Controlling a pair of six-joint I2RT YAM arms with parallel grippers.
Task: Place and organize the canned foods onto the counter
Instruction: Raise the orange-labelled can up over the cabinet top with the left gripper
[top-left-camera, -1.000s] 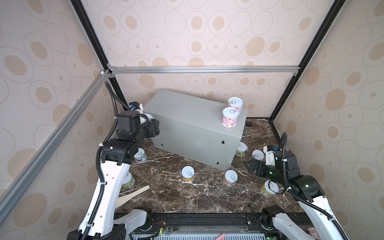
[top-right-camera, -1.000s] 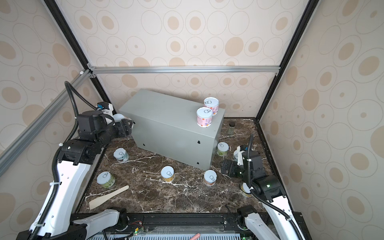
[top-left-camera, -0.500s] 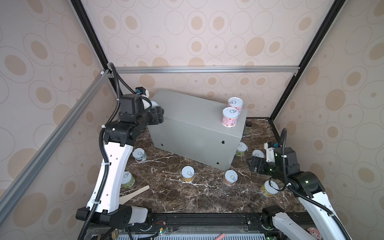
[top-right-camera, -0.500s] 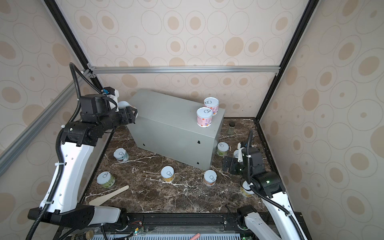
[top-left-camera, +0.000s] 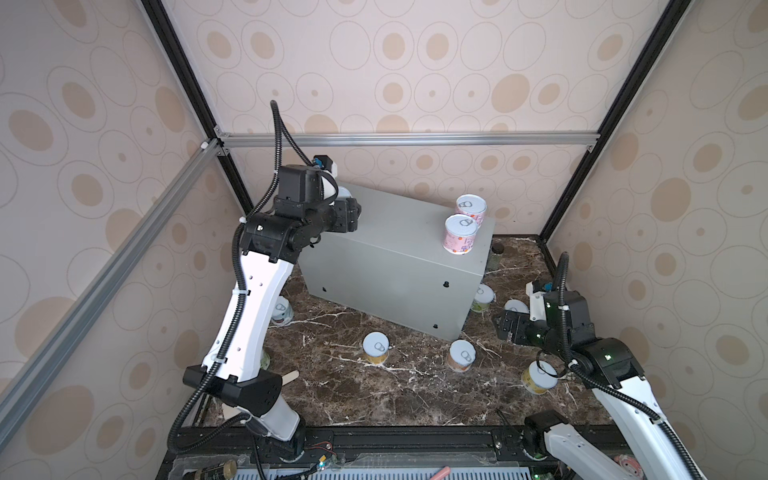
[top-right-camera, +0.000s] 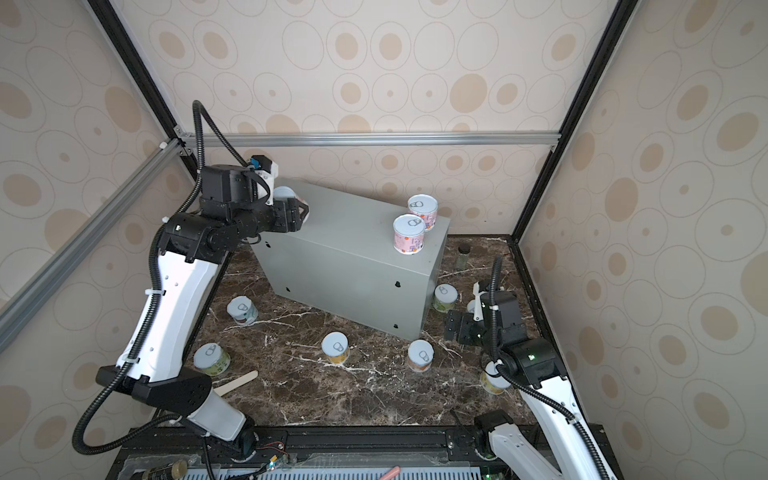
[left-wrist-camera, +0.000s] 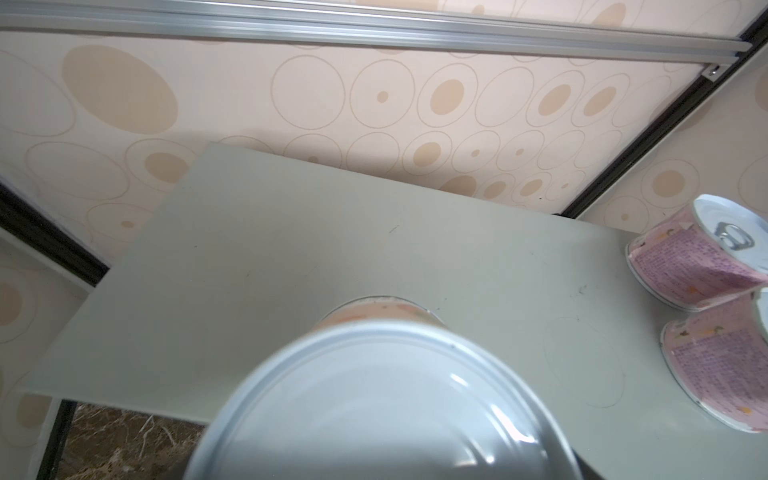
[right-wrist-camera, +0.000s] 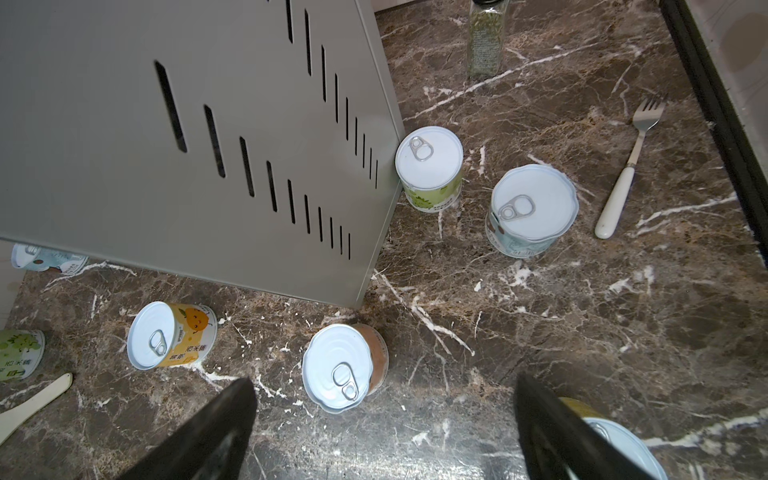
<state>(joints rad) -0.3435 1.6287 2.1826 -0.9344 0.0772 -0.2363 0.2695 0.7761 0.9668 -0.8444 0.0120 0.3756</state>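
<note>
A can with a peach-pink label (left-wrist-camera: 374, 312) is pinched by its sides in the left gripper (top-right-camera: 296, 212) and held out over the left end of the counter (top-left-camera: 395, 257). The grey top is where the cans belong, which would explain why the arm reaches in from above the edge rather than low beside the front face. In the left wrist view the can's silver end fills the foreground and its far end hangs over bare grey top. Whether it touches the top, I cannot tell.

Two pink cans (top-left-camera: 459, 239) stand close together at the counter's right end, well apart from the held one. If the aim is a tidy group, the held can probably has to travel across the top toward them, or start a row of its own.

The right gripper (right-wrist-camera: 382, 384) is spread wide and empty, hovering well above the marble surface (right-wrist-camera: 540, 316) off the counter's right corner. An orange-labelled can (right-wrist-camera: 345, 368) stands just ahead of its fingers and a yellow can (right-wrist-camera: 623, 440) just beside one of them — likely it is lined up for the next pick. A green can (right-wrist-camera: 430, 166) stands at the counter's corner, with a pale teal can (right-wrist-camera: 532, 208) just beside it on the marble.
</note>
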